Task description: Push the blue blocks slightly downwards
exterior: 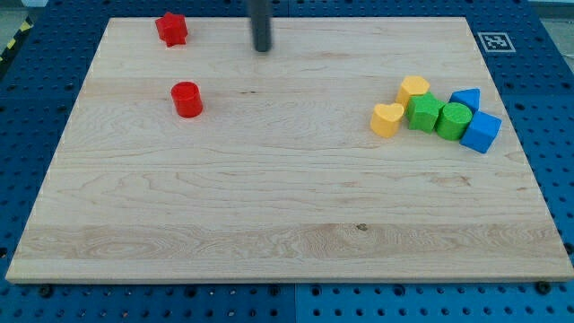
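Observation:
Two blue blocks lie at the view's right: a blue triangle (pixel 467 99) and, just below it, a blue cube (pixel 482 132). They touch a cluster of a green cylinder (pixel 453 119), a green star-like block (pixel 424 113), a yellow pentagon-like block (pixel 413 89) and a yellow heart (pixel 387 119). My tip (pixel 262 48) stands near the view's top centre, far to the left of the blue blocks, touching no block.
A red star-like block (pixel 171 29) sits at the view's top left and a red cylinder (pixel 186 99) below it. The wooden board (pixel 269 206) ends in edges on all sides over a blue pegboard table.

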